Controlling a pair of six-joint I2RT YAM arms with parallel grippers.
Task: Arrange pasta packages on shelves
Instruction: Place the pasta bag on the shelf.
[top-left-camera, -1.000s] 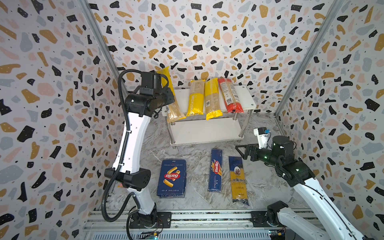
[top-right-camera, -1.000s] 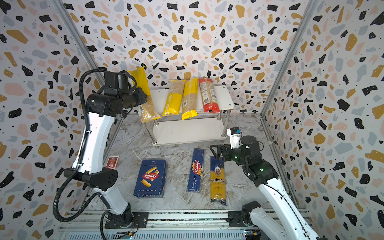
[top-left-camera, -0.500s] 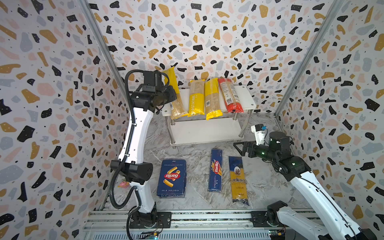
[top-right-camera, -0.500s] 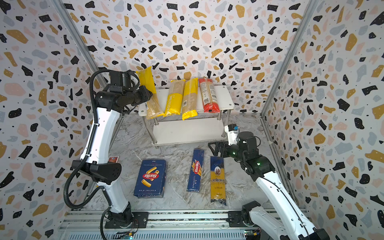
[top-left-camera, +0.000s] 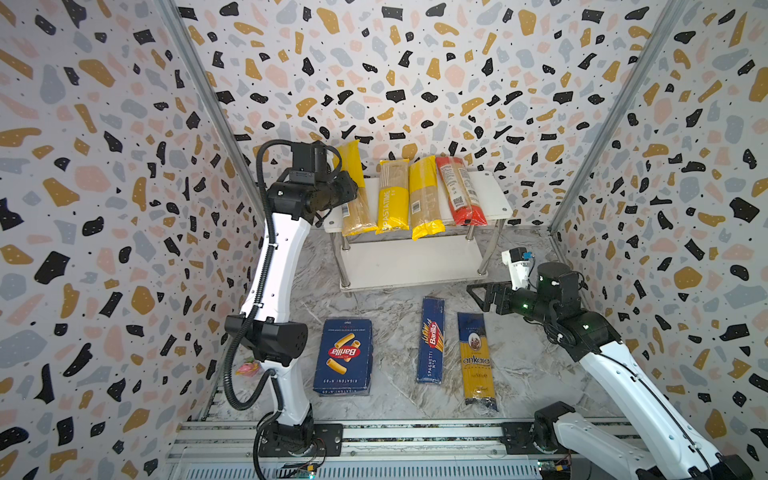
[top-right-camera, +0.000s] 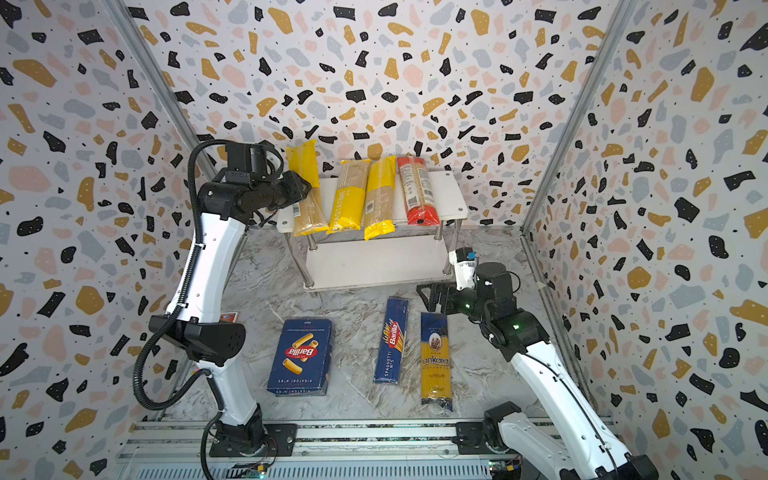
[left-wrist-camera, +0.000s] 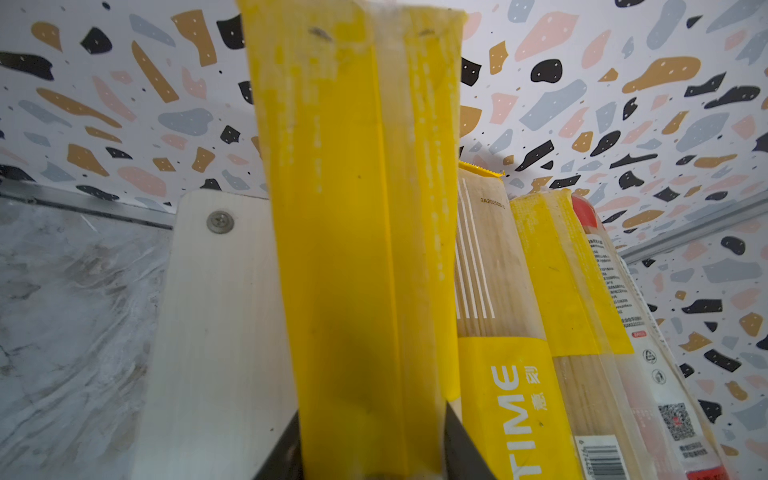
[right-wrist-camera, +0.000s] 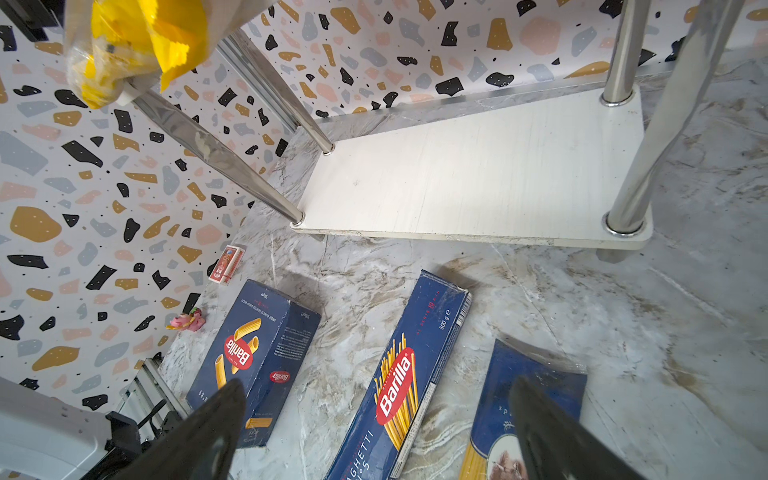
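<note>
Shelves: You have the shelves (top-left-camera: 490, 195) at 12 o'clock of the marble floor (top-left-camera: 395, 307), by the back wall.
Top board, 9 to 3 o'clock: The leftmost yellow bag (top-left-camera: 348, 160), PASTATIME bag (top-left-camera: 390, 199), third yellow bag (top-left-camera: 424, 199) and red-orange bag (top-left-camera: 459, 191) lie side by side. The yellow ones overhang the 6 o'clock edge.
Leftmost yellow bag: It lies just beside the PASTATIME bag. Its far end reaches further toward 12 o'clock than its neighbours.
Left gripper: Your left gripper (top-left-camera: 351, 195) is raised at about 11 o'clock, at the top board's left end. Its jaws sit on either side of the leftmost yellow bag. You cannot tell whether they press it or merely flank it.
Floor packs: The wide Barilla box (top-left-camera: 344, 355) lies flat at 7 o'clock, the narrow Barilla box (top-left-camera: 432, 338) at 6 and the ankara bag (top-left-camera: 478, 361) at 5.
Right gripper: Your right gripper (top-left-camera: 478, 296) hovers at 3 o'clock, above the ankara bag's far end. Its jaws are spread wide with nothing between them.
</note>
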